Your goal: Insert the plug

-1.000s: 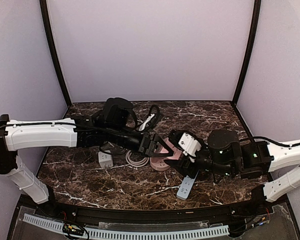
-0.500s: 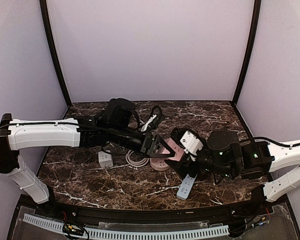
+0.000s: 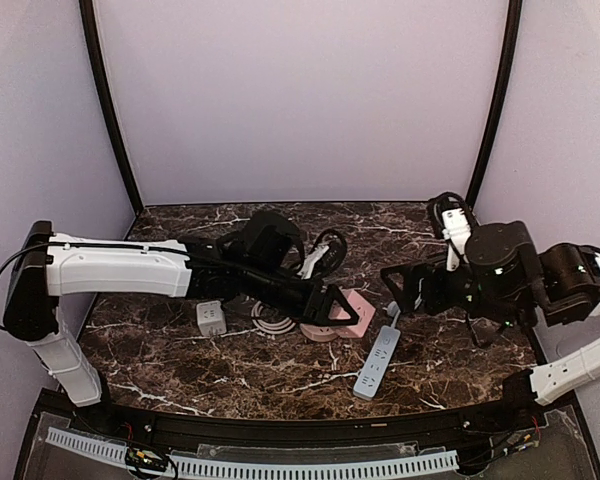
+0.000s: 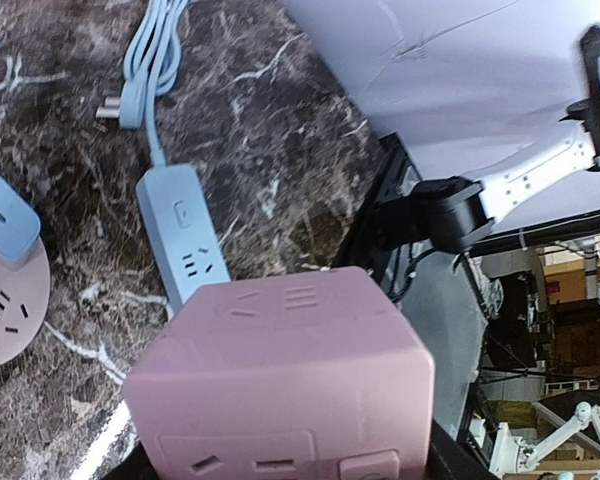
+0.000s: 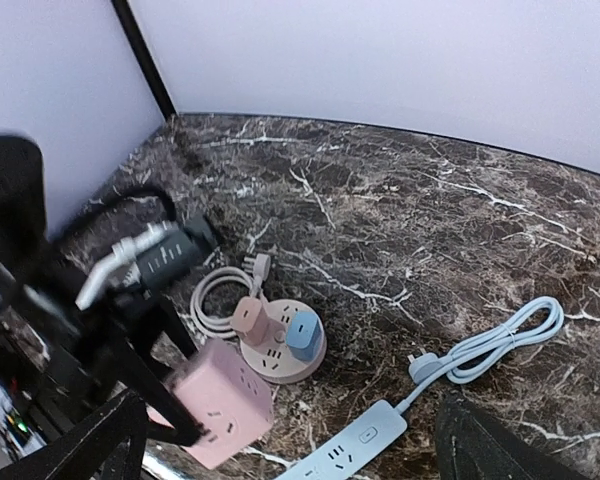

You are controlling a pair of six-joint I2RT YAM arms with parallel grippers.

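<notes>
step: a judgement only. The left arm offers a socket and the right arm is free to fetch the plug. Which plug the task means cannot be told.
left gripper (image 3: 340,305): pinching the cube (image 4: 280,380), with fingers on opposite sides.
right gripper (image 5: 290,420): fingers spread wide with nothing between them. It is raised at 3 o'clock of the cube in the top view.
cube: pink and tilted. It looks lifted off the table (image 3: 450,360), though that is not certain. One socket face points toward the right arm, per the right wrist view.
plug (image 5: 423,366): one of two loose ones seen. It lies flat on the table at 3 o'clock of the disc (image 5: 270,368), at the end of the strip's looped cord.
strip (image 3: 377,360): pale blue, at 5 o'clock of the cube and near it, with nothing plugged in.
disc: round socket at 8 o'clock of the cube, just beside it. It carries two adapters, one pink (image 5: 250,318) and one blue (image 5: 302,333).
do well: come down over the plug body, not the cord, and close across its flat sides with the prongs left clear. Lift enough to free the cord loop. Turn the prongs to match the cube's slots before pushing. Push straight along the prong axis while the left arm holds firm.
watch: the cord may drag the strip. The cube may twist in the pinch under the push. Which way up the prongs lie cannot be told at this size.
</notes>
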